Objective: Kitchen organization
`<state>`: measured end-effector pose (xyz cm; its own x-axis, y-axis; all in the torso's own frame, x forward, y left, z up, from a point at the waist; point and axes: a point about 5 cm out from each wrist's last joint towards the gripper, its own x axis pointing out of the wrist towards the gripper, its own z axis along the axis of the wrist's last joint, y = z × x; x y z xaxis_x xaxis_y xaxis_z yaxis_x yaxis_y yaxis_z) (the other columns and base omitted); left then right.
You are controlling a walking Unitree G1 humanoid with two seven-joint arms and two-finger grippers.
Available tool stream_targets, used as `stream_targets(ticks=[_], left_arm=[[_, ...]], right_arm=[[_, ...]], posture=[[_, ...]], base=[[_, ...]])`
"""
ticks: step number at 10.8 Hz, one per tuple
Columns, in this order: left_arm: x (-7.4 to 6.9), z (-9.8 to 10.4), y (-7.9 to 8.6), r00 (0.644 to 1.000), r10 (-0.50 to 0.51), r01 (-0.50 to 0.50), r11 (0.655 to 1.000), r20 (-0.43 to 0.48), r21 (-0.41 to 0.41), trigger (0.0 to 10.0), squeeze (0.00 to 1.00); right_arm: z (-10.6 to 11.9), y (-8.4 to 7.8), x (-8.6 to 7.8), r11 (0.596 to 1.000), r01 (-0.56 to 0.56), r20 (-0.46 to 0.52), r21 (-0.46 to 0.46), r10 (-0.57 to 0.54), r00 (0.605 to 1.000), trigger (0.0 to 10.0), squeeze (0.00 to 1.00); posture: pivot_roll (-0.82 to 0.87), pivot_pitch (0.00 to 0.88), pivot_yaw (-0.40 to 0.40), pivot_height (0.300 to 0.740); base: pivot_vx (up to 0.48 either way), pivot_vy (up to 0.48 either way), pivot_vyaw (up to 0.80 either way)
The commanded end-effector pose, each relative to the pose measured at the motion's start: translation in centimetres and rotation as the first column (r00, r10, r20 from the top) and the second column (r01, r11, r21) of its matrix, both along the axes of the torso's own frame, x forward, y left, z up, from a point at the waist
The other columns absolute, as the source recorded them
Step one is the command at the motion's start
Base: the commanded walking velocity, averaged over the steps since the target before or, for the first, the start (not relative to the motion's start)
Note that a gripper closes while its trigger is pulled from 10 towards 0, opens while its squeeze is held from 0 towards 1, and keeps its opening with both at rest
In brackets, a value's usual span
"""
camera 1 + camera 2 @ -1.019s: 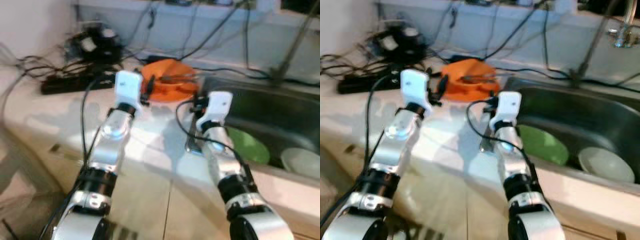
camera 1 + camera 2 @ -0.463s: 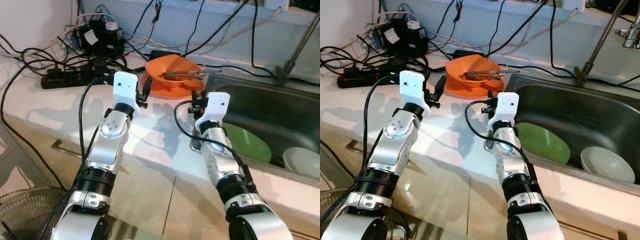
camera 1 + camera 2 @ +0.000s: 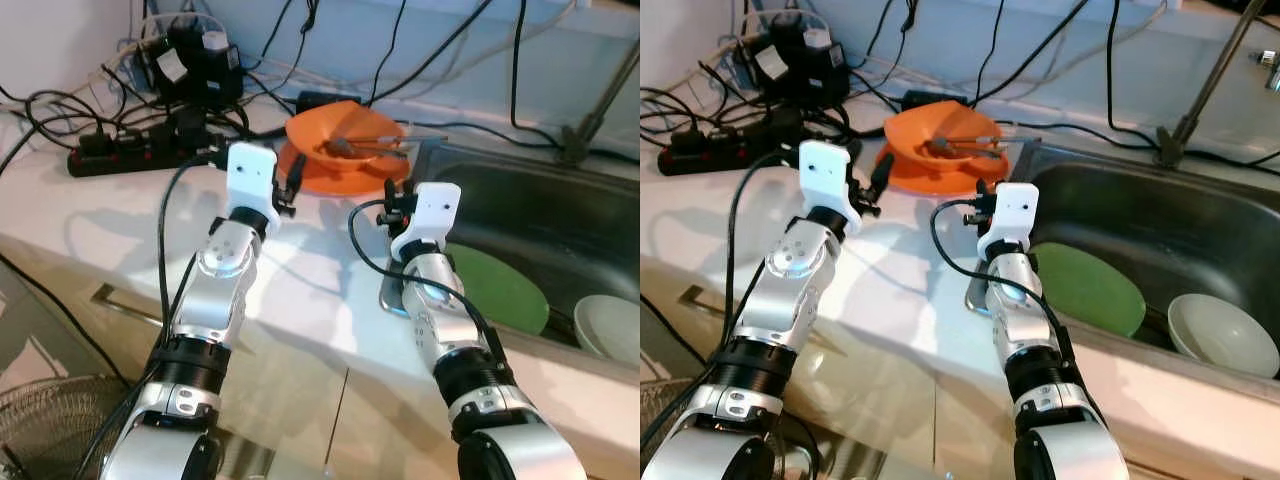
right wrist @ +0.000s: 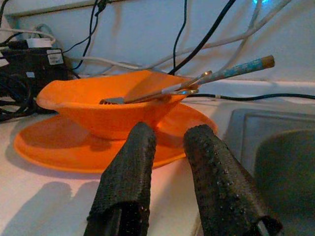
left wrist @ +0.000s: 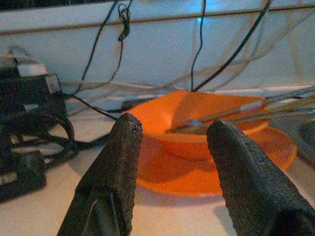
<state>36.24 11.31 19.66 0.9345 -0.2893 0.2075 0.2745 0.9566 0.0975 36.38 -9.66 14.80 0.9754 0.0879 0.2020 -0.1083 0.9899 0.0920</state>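
From your left eye view, both arms reach forward over the pale worktop (image 3: 120, 215). Your left gripper (image 3: 293, 180) sits just near of the orange plate (image 3: 310, 172), which carries an orange bowl (image 3: 345, 140) with utensils (image 3: 385, 142) lying across it. Your right gripper (image 3: 392, 205) hovers by the left edge of the steel sink (image 3: 560, 215). In the sink lie a green plate (image 3: 500, 290) and, further right, a white bowl (image 3: 610, 325). A black power strip (image 3: 130, 150) and tangled cables (image 3: 190, 70) occupy the far left of the worktop.

Your right eye view gives the same layout, with the faucet pipe (image 3: 1205, 85) rising at the far right behind the sink and a wire basket (image 3: 650, 400) low at the near left, below the worktop edge.

In your left wrist view, the two black fingers (image 5: 113, 172) stand well apart with nothing between them; the orange bowl and plate lie straight ahead, close beyond the tips.

In your right wrist view, the jaws are only slightly apart, empty, fingers (image 4: 130, 172) aimed at the orange plate's rim; the bowl sits to one side ahead, the sink's edge (image 4: 256, 123) to the other.
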Motion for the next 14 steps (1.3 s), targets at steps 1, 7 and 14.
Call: stream_targets(ticks=[1,7,14], left_arm=[[0.0,-0.2,0.2,0.999,-0.031,0.03,0.999,-0.037,-0.023,10.0,0.0],[2.1,-0.3,1.6,0.959,-0.15,0.141,0.989,-0.242,-0.053,10.0,0.0],[4.7,0.8,0.5,0.942,-0.154,0.173,0.984,-0.299,0.04,10.0,0.0]], right_arm=[[0.3,0.0,0.1,1.0,0.003,0.009,-0.004,-0.003,1.0,10.0,0.0],[-0.1,0.2,-0.2,1.0,0.007,0.003,-0.001,-0.007,1.0,10.0,0.0],[-1.0,0.1,-2.9,0.999,0.049,0.009,0.019,-0.049,0.999,10.0,0.0]], posture=[[0.2,0.0,-0.012,0.74],[0.19,0.0,0.009,0.74],[0.07,0.04,0.085,0.74]], base=[[0.0,0.0,0.0],[0.0,0.0,0.0],[0.0,0.0,0.0]])
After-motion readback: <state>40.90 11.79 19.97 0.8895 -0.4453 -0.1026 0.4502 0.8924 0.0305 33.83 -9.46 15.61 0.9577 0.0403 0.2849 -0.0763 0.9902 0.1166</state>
